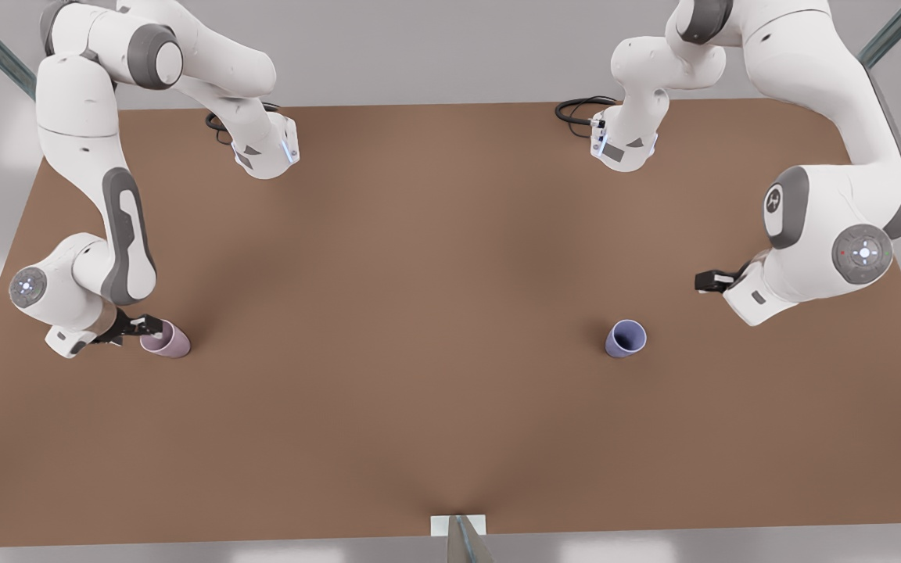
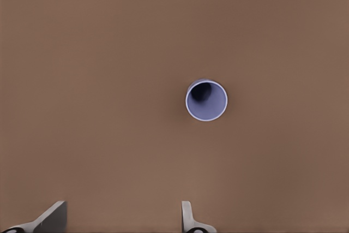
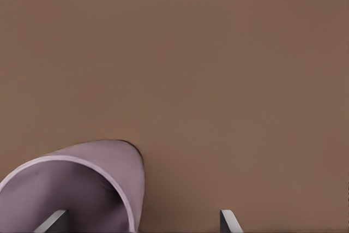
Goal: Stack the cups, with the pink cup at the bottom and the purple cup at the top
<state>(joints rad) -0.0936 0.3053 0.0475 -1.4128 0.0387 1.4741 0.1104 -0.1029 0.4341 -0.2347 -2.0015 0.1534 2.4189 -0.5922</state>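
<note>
Front view: on the brown table (image 1: 435,407), the right gripper (image 1: 138,327) reaches the pink cup (image 1: 166,340) at the view's left; the purple cup (image 1: 626,338) stands upright at the view's right, the left gripper (image 1: 712,280) above and apart.

Left wrist view: open fingers (image 2: 188,219) hang above the purple cup (image 2: 206,100).

Right wrist view: spread fingers (image 3: 229,222), one over the pink cup's (image 3: 82,189) mouth, one outside its wall.

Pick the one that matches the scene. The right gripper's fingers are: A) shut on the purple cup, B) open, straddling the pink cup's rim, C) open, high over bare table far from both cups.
B: in the right wrist view the right gripper has its fingers apart, one inside the pink cup and one outside its wall.
</note>
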